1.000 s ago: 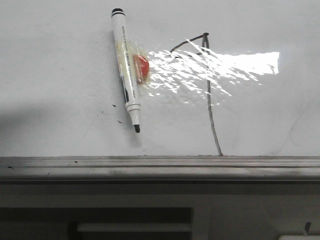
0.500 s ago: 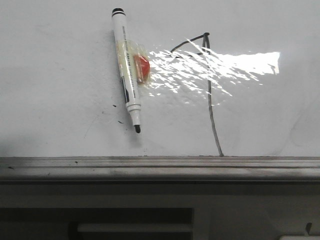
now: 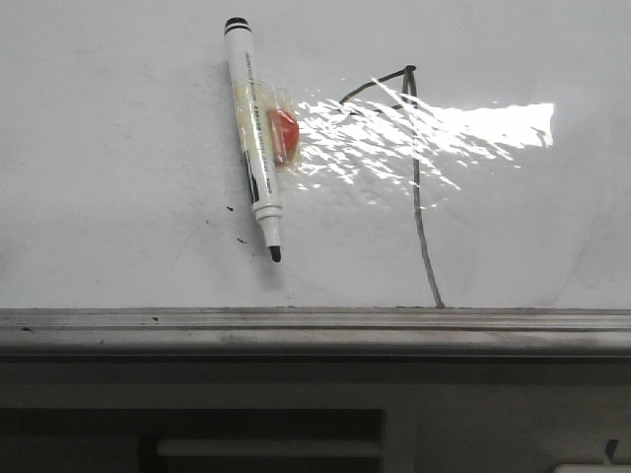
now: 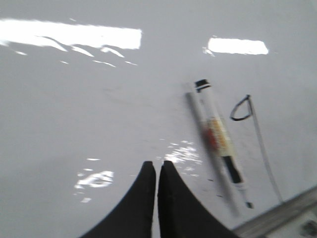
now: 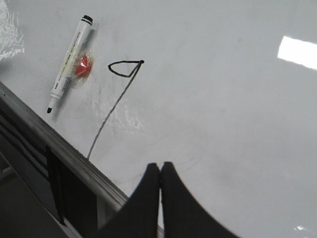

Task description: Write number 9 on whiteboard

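Observation:
The number 9 is a thin black line on the whiteboard: a long stroke down to the ledge with a small angular loop at its top. It also shows in the left wrist view and the right wrist view. A white marker, uncapped, tip down, lies on the board left of the 9, with yellowish tape and a red piece on its barrel. My left gripper is shut and empty. My right gripper is shut and empty over bare board, away from the marker.
A grey metal ledge runs along the board's lower edge, with dark openings below it. Bright glare crosses the 9's loop and stroke. Small black specks sit left of the marker's tip.
The front view has shifted slightly, so the marker and the 9 sit a few pixels further right. The shadow at the board's left edge has almost gone.

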`<state>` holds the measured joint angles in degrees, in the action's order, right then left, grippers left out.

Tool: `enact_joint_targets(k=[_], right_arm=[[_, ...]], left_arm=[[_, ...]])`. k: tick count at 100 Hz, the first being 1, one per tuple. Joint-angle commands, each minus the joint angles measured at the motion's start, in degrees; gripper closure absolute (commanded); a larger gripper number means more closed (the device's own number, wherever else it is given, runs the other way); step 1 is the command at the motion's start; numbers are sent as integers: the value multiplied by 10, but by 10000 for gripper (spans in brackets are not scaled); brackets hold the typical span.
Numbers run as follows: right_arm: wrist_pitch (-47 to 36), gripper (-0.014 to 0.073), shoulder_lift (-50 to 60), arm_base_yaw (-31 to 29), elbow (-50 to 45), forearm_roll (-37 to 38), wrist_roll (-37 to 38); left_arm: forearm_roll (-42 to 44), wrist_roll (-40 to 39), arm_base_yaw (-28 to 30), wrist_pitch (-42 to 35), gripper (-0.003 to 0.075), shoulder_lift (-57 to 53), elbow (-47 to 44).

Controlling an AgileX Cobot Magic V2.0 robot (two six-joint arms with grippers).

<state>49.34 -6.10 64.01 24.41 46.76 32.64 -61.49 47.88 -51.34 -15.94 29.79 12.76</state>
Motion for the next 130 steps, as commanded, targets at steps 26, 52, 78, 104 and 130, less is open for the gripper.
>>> enact_joint_targets(k=[26,52,78,104,130], right_arm=[[-28,655,-9,-3,12,34,-1],[-24,655,-9,-3,12,34,-1],[-24,655,-9,-3,12,34,-1],[-20,655,-9,-3,12,34,-1],[-20,655,-9,-3,12,34,-1]], left_arm=[[385,-231,197,-68,741,-132,-133],[509,-335,348,70,741,-234,-139],[543,-417,417,308,741,-314,-139],[535,-417,417,330,741,-315,-139],[535,-417,417,330,741,-315,-139]])
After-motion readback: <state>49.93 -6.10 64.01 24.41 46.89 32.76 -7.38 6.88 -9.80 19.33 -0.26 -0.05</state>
